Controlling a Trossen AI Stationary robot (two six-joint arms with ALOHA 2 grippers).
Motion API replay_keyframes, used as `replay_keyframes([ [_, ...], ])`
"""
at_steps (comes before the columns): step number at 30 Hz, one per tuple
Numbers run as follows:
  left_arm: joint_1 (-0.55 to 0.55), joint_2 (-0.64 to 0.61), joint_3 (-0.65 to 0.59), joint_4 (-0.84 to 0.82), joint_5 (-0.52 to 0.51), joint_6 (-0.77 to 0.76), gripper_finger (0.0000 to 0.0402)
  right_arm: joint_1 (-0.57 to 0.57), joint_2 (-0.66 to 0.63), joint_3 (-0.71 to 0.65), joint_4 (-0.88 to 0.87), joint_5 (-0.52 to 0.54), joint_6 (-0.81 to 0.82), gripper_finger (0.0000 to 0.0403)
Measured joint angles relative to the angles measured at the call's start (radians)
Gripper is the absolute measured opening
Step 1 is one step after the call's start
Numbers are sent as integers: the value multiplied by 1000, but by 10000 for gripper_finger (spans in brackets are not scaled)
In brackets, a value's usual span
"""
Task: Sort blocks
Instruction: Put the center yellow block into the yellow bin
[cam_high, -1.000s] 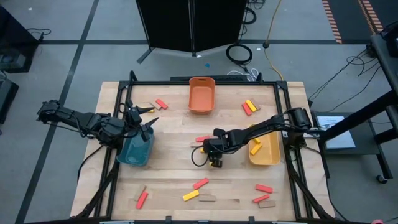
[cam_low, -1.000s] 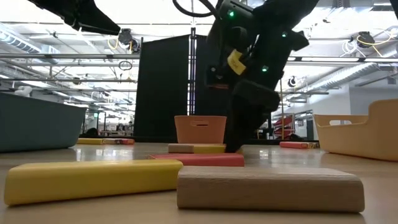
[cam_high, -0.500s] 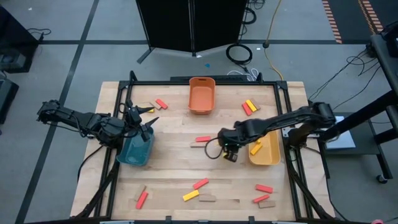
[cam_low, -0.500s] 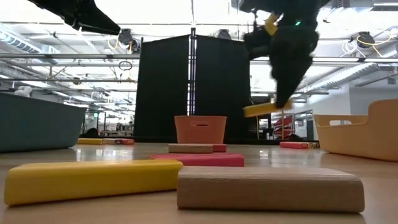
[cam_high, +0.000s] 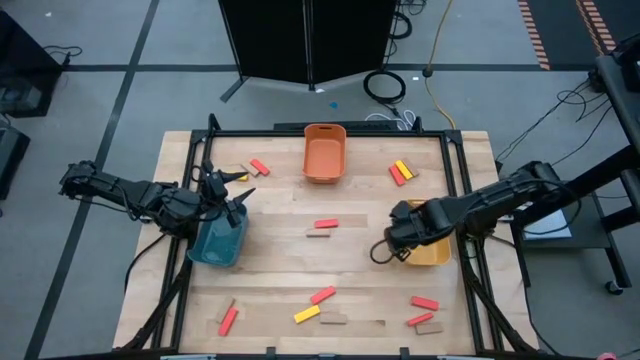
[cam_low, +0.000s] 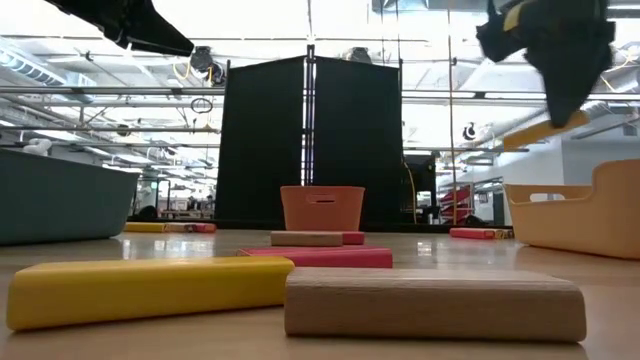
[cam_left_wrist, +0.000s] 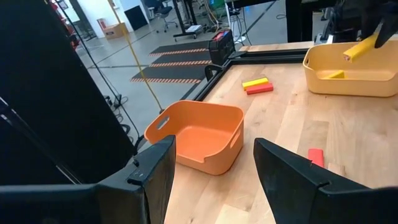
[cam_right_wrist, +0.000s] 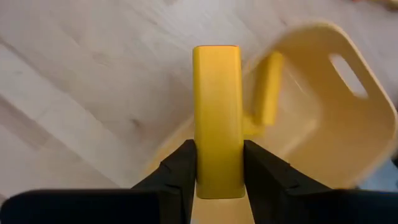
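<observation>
1. Even overhead light falls on the pale wooden table (cam_high: 280, 255) in the high view; shadows there are soft and short.
2. The low view is backlit: bright ceiling glare, dark arm silhouettes.
3. The right wrist view shows the rounded yellow plastic bin (cam_right_wrist: 323, 118) smeared by blur, while the held yellow wooden bar (cam_right_wrist: 216, 118) stays sharper.

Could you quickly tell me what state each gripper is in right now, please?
Left gripper: open, holding nothing, over the teal bin.
Right gripper: shut on a yellow block, at the yellow bin.
</observation>
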Motion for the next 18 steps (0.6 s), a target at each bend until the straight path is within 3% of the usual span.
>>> replay_keyframes([
  [9, 0, 0, 0, 10, 0, 0, 215, 54, 22, -1, -153, -55, 322, 95],
  [18, 0, 0, 0, 32, 1, 0, 215, 54, 23, -86, -152, -118, 373, 96],
])
